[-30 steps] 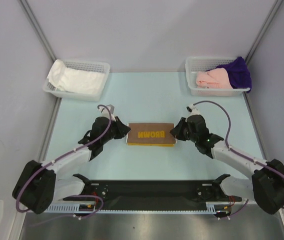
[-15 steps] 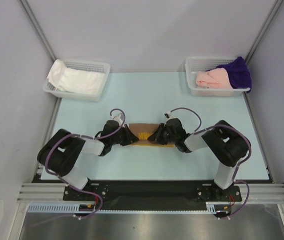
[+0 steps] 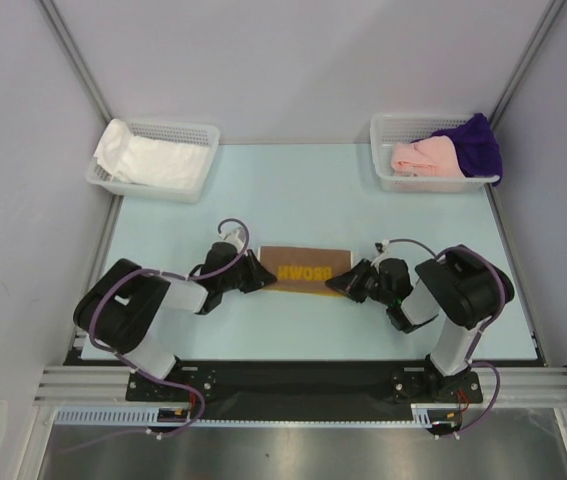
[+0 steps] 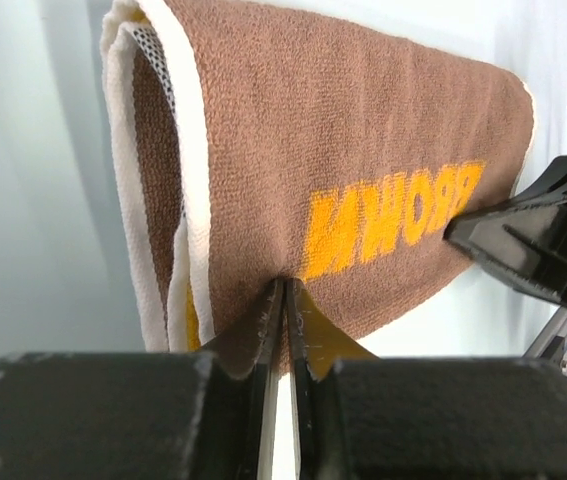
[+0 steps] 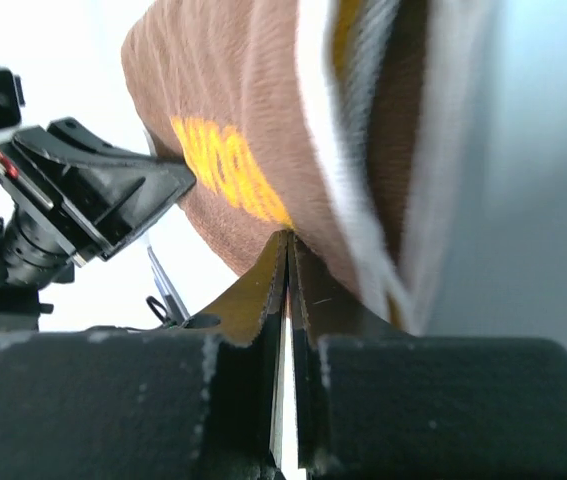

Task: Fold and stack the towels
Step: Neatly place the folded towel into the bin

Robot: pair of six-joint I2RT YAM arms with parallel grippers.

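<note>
A folded brown towel [image 3: 303, 268] with a yellow "BROWN" mark lies at the table's middle. My left gripper [image 3: 256, 275] is at its left end, low on the table. In the left wrist view my left gripper [image 4: 288, 290] is shut, pressing on top of the towel. My right gripper [image 3: 341, 283] is at the towel's right front corner. In the right wrist view my right gripper [image 5: 288, 240] is shut on the towel's [image 5: 223, 90] edge. White layered edges show at both ends.
A white mesh basket [image 3: 201, 131] at the back left holds a white towel [image 3: 148, 160]. Another basket [image 3: 387, 126] at the back right holds a pink towel [image 3: 425, 157] and a purple towel [image 3: 475, 143]. Grey walls enclose the table.
Both arms drew in from their stretched pose. Half a second ago both grippers sat close together over the towel; now they are apart at its ends and the "BROWN" mark shows again.
</note>
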